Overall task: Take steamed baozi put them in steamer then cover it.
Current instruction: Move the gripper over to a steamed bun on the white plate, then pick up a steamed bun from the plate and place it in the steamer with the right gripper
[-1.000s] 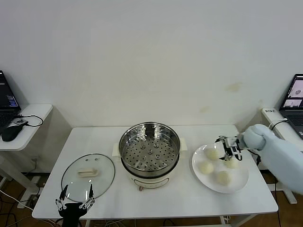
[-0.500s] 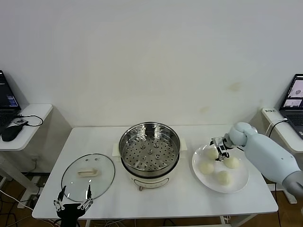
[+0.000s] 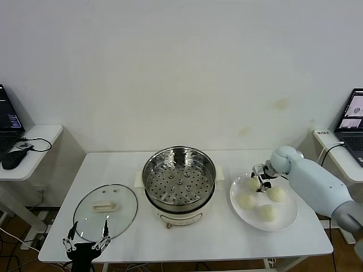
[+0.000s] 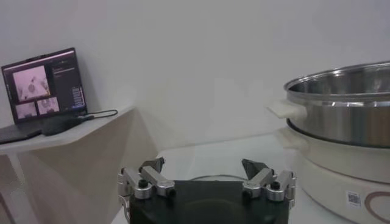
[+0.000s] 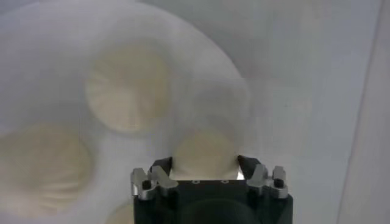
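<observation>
Four cream-white baozi lie on a white plate (image 3: pixel 289 218) at the table's right: the back-left baozi (image 3: pixel 252 183) and others (image 3: pixel 246 201), (image 3: pixel 277 194), (image 3: pixel 267 213). My right gripper (image 3: pixel 261 182) is low over the plate, open, its fingers on either side of the back-left baozi (image 5: pixel 204 149); I cannot tell if they touch it. The empty steel steamer (image 3: pixel 178 180) stands at the table's centre. The glass cover (image 3: pixel 106 211) lies flat at front left. My left gripper (image 3: pixel 86 241) waits open just in front of the cover.
Side desks with laptops stand at the far left (image 3: pixel 8 122) and the far right (image 3: pixel 353 116). In the left wrist view the steamer's wall (image 4: pixel 341 115) is close by. The table's front edge runs just below the plate and cover.
My right gripper has lowered around the back-left baozi. My left gripper has hardly moved.
</observation>
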### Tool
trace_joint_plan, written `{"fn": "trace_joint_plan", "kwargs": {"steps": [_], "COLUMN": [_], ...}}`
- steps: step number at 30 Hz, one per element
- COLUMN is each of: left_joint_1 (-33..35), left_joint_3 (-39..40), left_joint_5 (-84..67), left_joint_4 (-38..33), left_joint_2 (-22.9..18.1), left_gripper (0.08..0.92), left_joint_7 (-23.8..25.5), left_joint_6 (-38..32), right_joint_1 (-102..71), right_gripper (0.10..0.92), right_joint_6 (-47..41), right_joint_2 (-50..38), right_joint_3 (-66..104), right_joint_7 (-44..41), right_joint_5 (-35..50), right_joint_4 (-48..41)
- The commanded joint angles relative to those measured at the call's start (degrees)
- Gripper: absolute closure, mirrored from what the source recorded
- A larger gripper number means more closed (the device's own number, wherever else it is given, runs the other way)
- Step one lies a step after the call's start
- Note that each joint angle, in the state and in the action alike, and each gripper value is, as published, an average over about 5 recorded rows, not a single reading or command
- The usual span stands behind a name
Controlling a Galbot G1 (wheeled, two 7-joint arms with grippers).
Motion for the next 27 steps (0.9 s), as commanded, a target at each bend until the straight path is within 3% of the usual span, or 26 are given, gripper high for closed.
{"fn": "trace_joint_plan", "kwargs": {"steps": [1,10,19,27], "left_joint_1": [0.0,0.0,-0.5,-0.8], "left_joint_3": [0.0,0.2,0.4,0.4], "left_joint_5": [0.0,0.0,-1.2,-2.0], "left_joint_4": [-0.1,-0.4,-0.9,-1.7], "left_joint_2": [0.0,0.1,0.7,1.4], "left_gripper": [0.177,0.177,0.177,0.177], "left_joint_7": [0.0,-0.1,0.1,0.2], "left_joint_6": [0.0,0.0,0.5,0.5], "right_joint_1": [0.1,3.8,23.1,41.8], "right_gripper": [0.389,0.414,0.406,0.406], "right_joint_6": [0.0,-0.8,-2.1,-2.4], "right_joint_2": [0.6,-3.2,-11.0,-5.3], "right_joint_3": [-0.3,-4.9,-17.6,-28.0], "right_joint_7": [-0.1,-1.2,-2.6,-2.2], "right_joint_5": [0.0,5.5,18.4,28.7], "right_joint_4": [-0.8,5.6,18.8,22.6]}}
